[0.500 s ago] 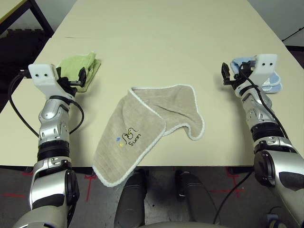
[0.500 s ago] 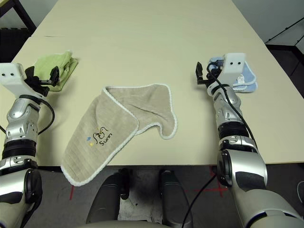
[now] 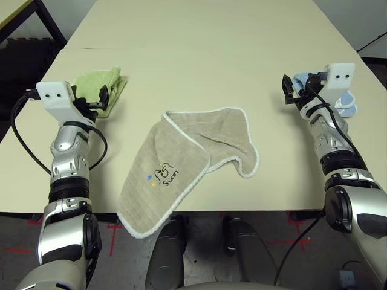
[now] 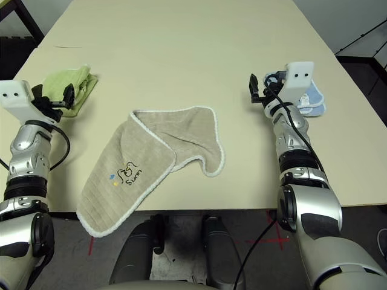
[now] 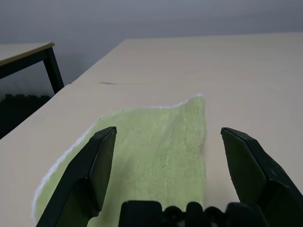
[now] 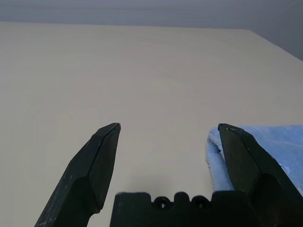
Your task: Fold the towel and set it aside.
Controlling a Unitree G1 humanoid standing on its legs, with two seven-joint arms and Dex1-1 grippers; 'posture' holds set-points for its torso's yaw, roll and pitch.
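The towel [image 3: 193, 160] is beige with white edging and a "Swan" logo. It lies rumpled and partly doubled over at the table's near middle, and its near-left corner hangs over the front edge. My left gripper [image 3: 98, 98] is open and empty, well to the towel's left, right at a lime-green towel. In the left wrist view the left gripper [image 5: 165, 131] has the green cloth between and beyond its fingers. My right gripper [image 3: 291, 90] is open and empty, off to the towel's right. The right wrist view has the right gripper [image 6: 168, 127] with the blue towel at its right finger and bare tabletop to the left.
The lime-green towel [image 3: 104, 86] lies folded at the left side of the cream table [image 3: 199, 42]. A light blue towel [image 3: 347, 104] lies folded at the right, behind my right wrist. Dark floor lies past both table sides.
My right wrist has shifted slightly away and to the right, uncovering a bit less of the blue towel. The left arm and the beige towel have not moved.
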